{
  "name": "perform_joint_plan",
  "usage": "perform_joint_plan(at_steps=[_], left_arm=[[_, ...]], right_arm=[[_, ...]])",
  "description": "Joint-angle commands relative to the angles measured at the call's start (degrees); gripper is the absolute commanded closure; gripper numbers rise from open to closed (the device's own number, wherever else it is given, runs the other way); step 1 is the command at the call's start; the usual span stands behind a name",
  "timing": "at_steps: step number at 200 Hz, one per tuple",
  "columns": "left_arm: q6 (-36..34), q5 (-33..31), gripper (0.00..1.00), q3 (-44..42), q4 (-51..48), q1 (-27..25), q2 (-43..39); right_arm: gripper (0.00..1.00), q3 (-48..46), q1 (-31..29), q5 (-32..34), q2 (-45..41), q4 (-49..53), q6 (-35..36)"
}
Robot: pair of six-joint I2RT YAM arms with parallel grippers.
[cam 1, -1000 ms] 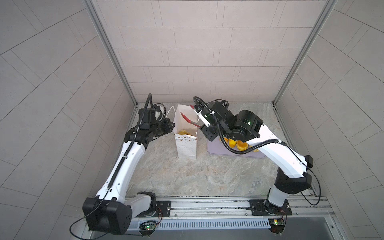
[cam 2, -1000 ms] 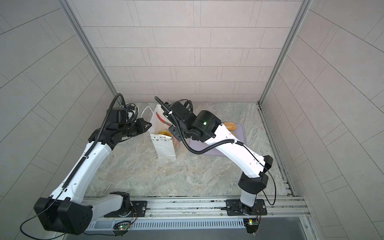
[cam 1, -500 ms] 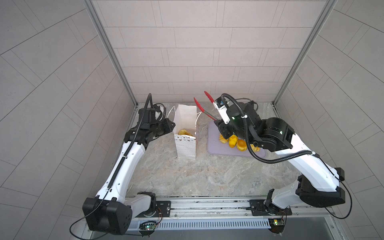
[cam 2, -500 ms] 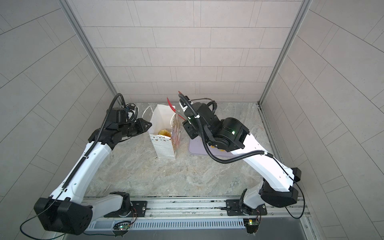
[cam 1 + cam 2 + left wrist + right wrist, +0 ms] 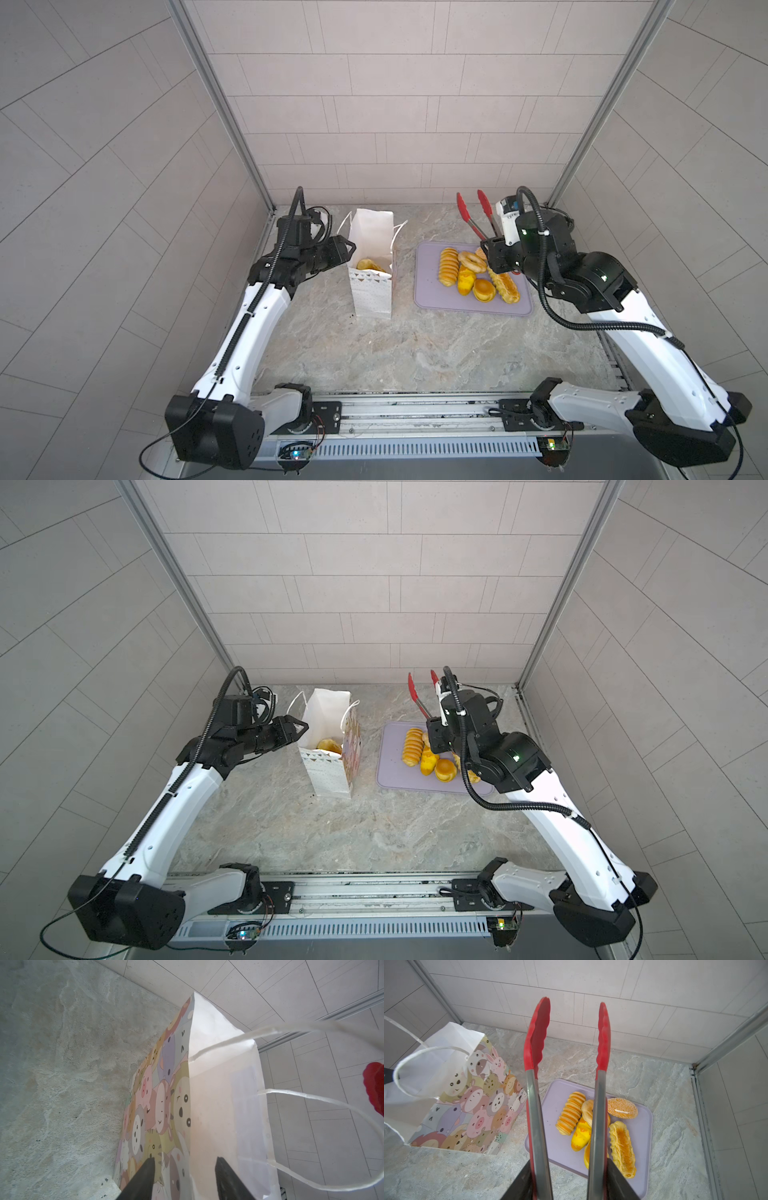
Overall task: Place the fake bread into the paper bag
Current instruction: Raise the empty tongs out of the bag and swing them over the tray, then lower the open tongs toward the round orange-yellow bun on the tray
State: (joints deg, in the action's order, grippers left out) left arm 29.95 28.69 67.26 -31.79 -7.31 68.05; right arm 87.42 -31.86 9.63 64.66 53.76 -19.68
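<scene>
Right gripper, tongs back over bread

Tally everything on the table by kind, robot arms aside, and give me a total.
fake bread on the lilac tray: 6
fake bread showing inside the paper bag: 1 (any more would be hidden)
paper bag: 1
lilac tray: 1
red-tipped tongs: 1
Total: 10

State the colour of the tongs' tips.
The tongs' tips are red; clearest in the right wrist view.
</scene>
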Motion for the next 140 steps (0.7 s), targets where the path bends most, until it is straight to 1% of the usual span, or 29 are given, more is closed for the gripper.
perform_joint_plan(at_steps=[1, 60, 82, 140], left_arm=[[-0.7, 0.8, 0.43, 1.9, 0.2, -0.2, 0.2], [-1.2, 1.2, 0.36, 1.8, 0.1, -0.2, 0.1], [-1.4, 1.2, 0.35, 1.5, 0.1, -0.2, 0.2], [-2.1, 1.1, 0.35, 0.9, -0.2, -0.2, 0.3]], right_arm=[[0.49, -3.9, 2.7, -5.3, -3.4, -2.3, -3.4], [0.50, -15.6, 9.4, -12.0, -8.9, -2.6, -6.1], [0.50, -18.2, 11.1, -13.9, -10.0, -2.8, -6.8], [0.51, -24.4, 14.2, -17.4, -12.6, -3.8, -8.9]])
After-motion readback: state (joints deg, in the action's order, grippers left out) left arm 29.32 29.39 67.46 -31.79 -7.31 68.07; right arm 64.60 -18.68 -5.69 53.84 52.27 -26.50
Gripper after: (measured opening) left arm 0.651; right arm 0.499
